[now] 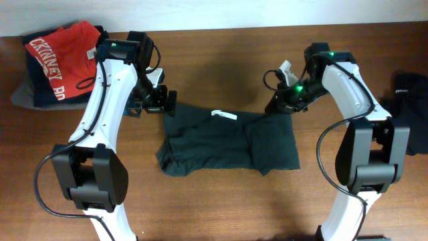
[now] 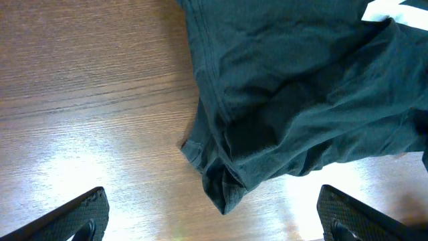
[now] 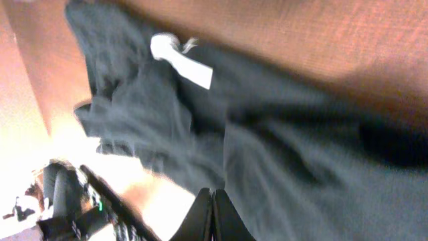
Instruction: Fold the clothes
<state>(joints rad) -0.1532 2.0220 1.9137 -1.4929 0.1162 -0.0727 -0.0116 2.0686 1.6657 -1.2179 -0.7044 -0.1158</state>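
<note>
One dark green T-shirt (image 1: 221, 140) is lying between the two grippers, roughly folded but rumpled, with its white tag (image 1: 224, 115) showing, so it seems to be needing further folds. The left gripper (image 1: 162, 100) is hovering with jaws wide apart, the shirt's corner just ahead of them. The right gripper (image 1: 275, 106) is holding its jaws together at the opposite edge; whether they are pinching cloth is unclear. A black garment (image 1: 409, 94) is lying heaped beyond the right jaws.

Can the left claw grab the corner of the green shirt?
Probably yes. The left gripper is open just above the shirt's corner, and nothing covers that corner.
</note>
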